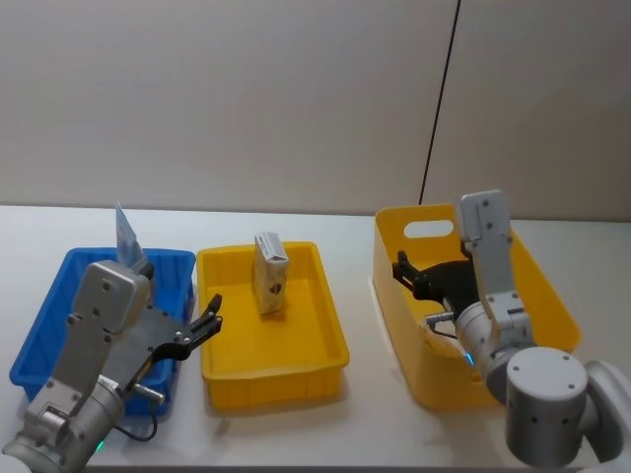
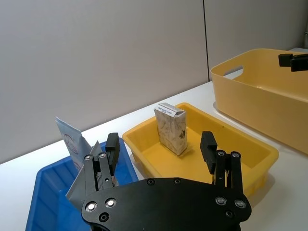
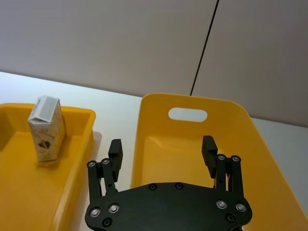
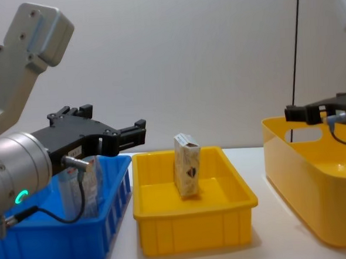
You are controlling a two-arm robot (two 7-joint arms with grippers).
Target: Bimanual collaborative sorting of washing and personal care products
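Note:
A cream patterned carton (image 1: 270,274) with a dark emblem stands upright in the middle yellow tray (image 1: 325,360); it also shows in the left wrist view (image 2: 171,127), the right wrist view (image 3: 47,127) and the chest view (image 4: 187,164). A white-and-pale-blue pouch (image 1: 126,235) leans in the blue tray (image 1: 44,340). My left gripper (image 1: 209,317) hovers open and holds nothing, above the gap between the blue and yellow trays, pointing toward the carton. My right gripper (image 1: 402,271) hangs open and holds nothing, over the big yellow tub (image 1: 552,296).
The three containers stand in a row on the white table: blue tray, yellow tray, tub with a handle slot (image 3: 187,114). A grey wall rises close behind them. A dark seam (image 1: 441,99) runs down the wall behind the tub.

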